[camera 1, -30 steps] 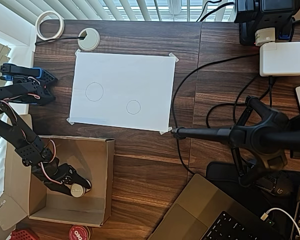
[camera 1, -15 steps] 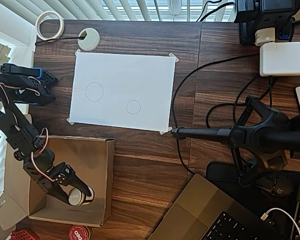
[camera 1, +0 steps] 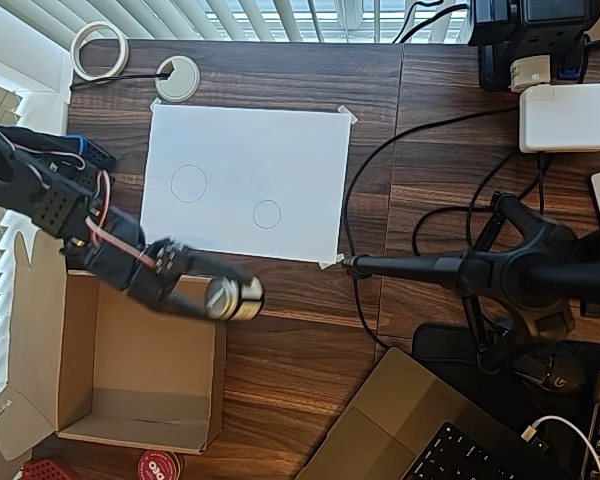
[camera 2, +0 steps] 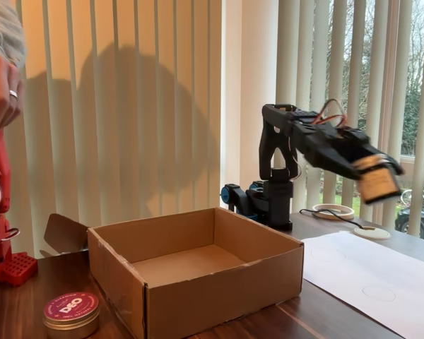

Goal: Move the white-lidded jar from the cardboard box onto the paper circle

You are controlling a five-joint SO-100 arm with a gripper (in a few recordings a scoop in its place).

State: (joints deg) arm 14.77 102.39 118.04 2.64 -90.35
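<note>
My black gripper (camera 1: 228,297) is shut on the white-lidded jar (camera 1: 232,298), holding it roughly upright in the air just past the upper right corner of the cardboard box (camera 1: 212,390). In the fixed view the jar (camera 2: 376,183) hangs high in the gripper (camera 2: 371,171), well above the table and to the right of the empty box (camera 2: 219,282). The paper circle (camera 1: 267,214) is the smaller outline on the white sheet (camera 1: 280,150), up and to the right of the jar. In the fixed view the circle (camera 2: 379,292) lies on the sheet below the jar.
A larger outlined circle (camera 1: 188,183) sits left on the sheet. A red-lidded tin (camera 1: 158,465) lies below the box. A white grommet (camera 1: 177,77) and a tape ring (camera 1: 100,50) are at the top left. A black stand (camera 1: 480,270), cables and a laptop (camera 1: 420,430) fill the right.
The gripper has lifted the jar out of the box's lower part and carried it up and right, past the box's corner toward the sheet.
</note>
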